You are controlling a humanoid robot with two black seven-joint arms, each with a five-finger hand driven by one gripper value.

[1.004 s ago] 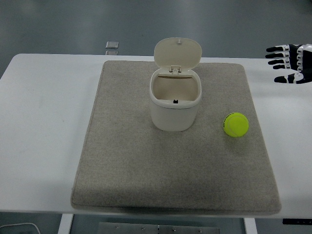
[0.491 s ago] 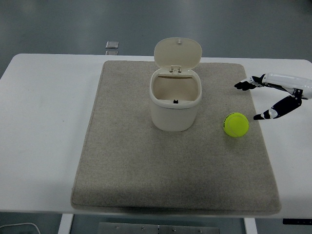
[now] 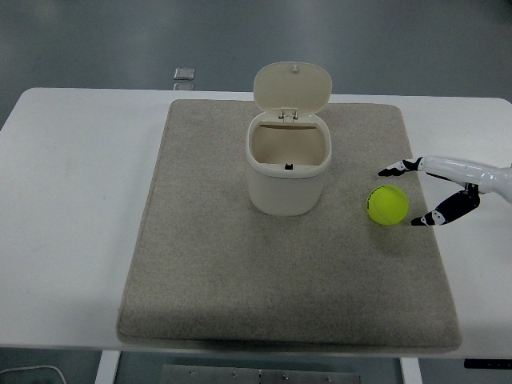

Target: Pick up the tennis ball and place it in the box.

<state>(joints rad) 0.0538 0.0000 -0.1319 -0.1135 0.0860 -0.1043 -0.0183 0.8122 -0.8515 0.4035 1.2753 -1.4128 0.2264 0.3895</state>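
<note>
- Right hand [image 3: 410, 194] has dropped and slid in from the right edge since the earlier frame; now just right of the tennis ball [image 3: 388, 205].
- Fingers [image 3: 394, 170] and thumb splayed either side of the ball, holding nothing (pre-grasp straddle, I'd say).
- Ball sits on the grey mat [image 3: 216, 272], right of the box [image 3: 287, 164].
- Box lid is up, so the drop is clear.
- Left hand not visible.

right hand [image 3: 448, 188] | white shell on top | black fingers [image 3: 394, 170] with white segments
</note>
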